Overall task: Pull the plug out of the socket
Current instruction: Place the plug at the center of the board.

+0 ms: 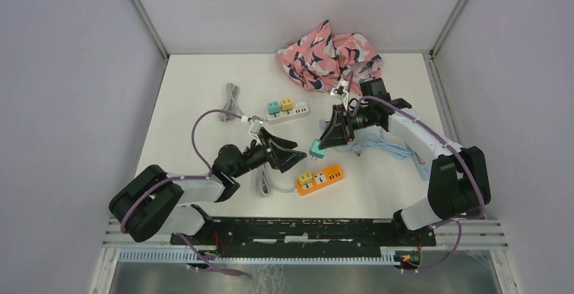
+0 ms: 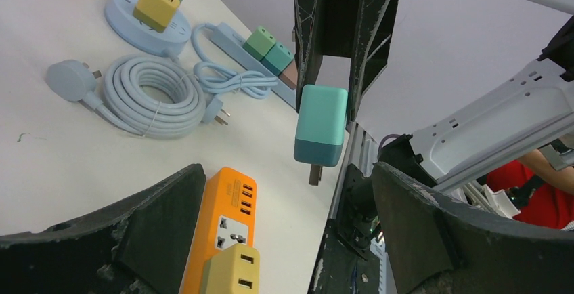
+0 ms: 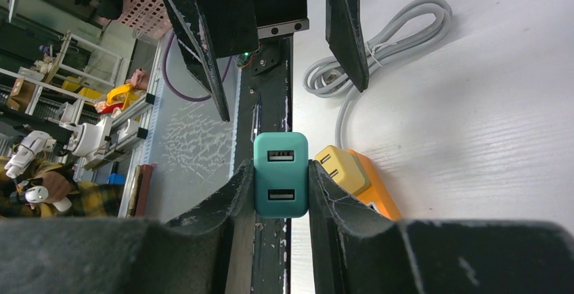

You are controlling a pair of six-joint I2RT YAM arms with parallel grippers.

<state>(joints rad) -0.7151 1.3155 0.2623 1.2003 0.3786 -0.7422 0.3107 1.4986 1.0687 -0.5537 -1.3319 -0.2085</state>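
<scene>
My right gripper [image 1: 322,143] [image 3: 281,189] is shut on a teal USB plug [image 1: 316,150] [image 3: 281,174] and holds it in the air, clear of the strip. In the left wrist view the teal plug [image 2: 321,126] hangs with its prongs bare above the table. The orange power strip [image 1: 322,178] [image 2: 223,219] [image 3: 380,199] lies on the table with a yellow plug [image 1: 306,178] [image 2: 231,274] [image 3: 340,167] still in it. My left gripper [image 1: 298,156] [image 2: 284,236] is open and empty, its fingers well above the table.
A white power strip [image 1: 290,112] with a teal and a yellow plug lies mid-table. A pink cloth [image 1: 328,57] is at the back. A blue coiled cable [image 1: 387,147] [image 2: 152,97] and a round blue socket [image 2: 128,23] are under the right arm. Grey cables [image 1: 232,97] are on the left.
</scene>
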